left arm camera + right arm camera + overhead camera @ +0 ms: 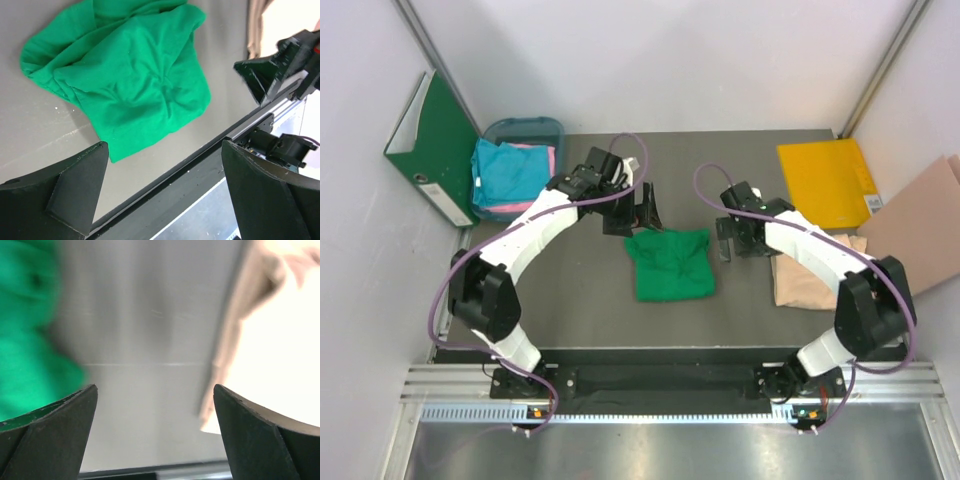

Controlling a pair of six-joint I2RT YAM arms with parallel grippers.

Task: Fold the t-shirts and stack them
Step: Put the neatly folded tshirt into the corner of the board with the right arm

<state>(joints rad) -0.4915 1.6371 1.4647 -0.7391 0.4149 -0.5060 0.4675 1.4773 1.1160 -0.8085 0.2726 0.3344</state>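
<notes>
Green t-shirt [669,263] lies mid-table as a rumpled, roughly squared bundle, edges uneven, layers loose; beige-peach t-shirt [810,275] lies flat to its right, well apart; teal-blue t-shirt [510,170] and pink t-shirt [536,149] sit together in the tub [525,124] at far left; nothing stacked yet.

Risks, my read: a careless pinch could catch only the top layer of the green one and pull the fold open; dragging it across the table [590,300] could bunch it further; right forearm passes over the beige shirt and could snag or shift it on a low sweep; right wrist view is blurred, so aim there is hard to judge.

Left gripper [640,210] hangs above the green shirt's far-left corner, arm bent in from the left, jaws spread wide, nothing between them; right gripper [730,238] hangs over bare table between green and beige, jaws also spread and empty.
</notes>
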